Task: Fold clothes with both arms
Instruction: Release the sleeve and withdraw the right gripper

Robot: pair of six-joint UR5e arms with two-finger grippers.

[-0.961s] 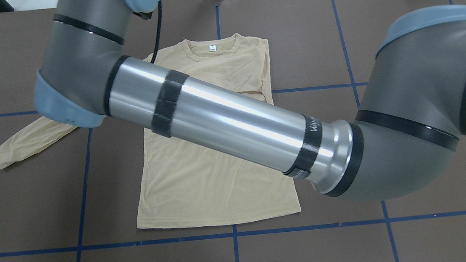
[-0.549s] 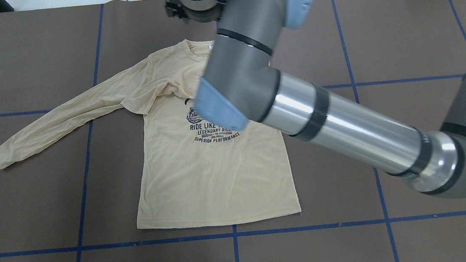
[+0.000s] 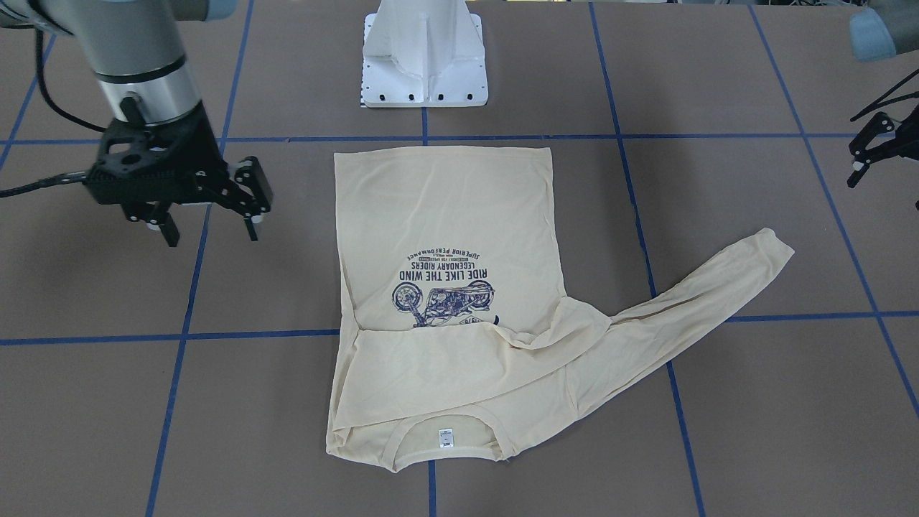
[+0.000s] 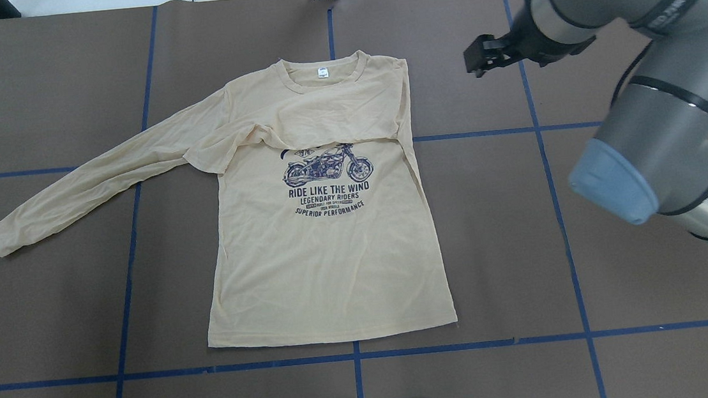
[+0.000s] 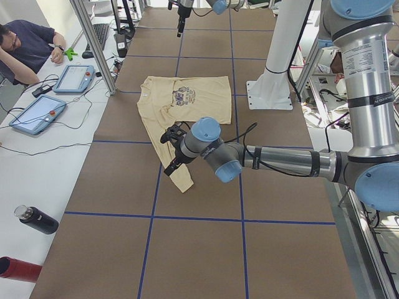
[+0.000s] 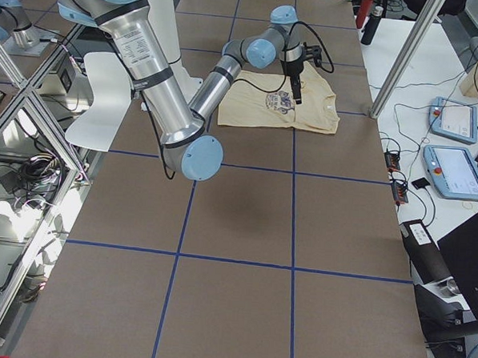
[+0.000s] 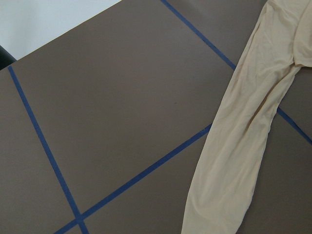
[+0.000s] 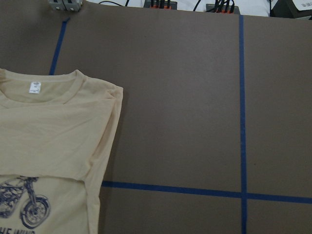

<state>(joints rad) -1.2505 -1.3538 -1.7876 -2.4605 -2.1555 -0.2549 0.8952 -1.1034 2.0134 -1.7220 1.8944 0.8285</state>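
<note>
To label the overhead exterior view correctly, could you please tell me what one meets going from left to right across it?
outstretched sleeve → motorcycle print → right end effector → right arm

A brown table [image 4: 31, 92] gridded with blue tape lines [image 4: 469, 346] lies under even indoor light. Beyond the fingers [image 5: 169, 168] of the left gripper [image 5: 167, 151], a white bench [image 5: 25, 187] carries two teach pendants [image 5: 73, 78], a black bottle [image 5: 36, 219] and a seated person's [image 5: 28, 47] elbow.
</note>
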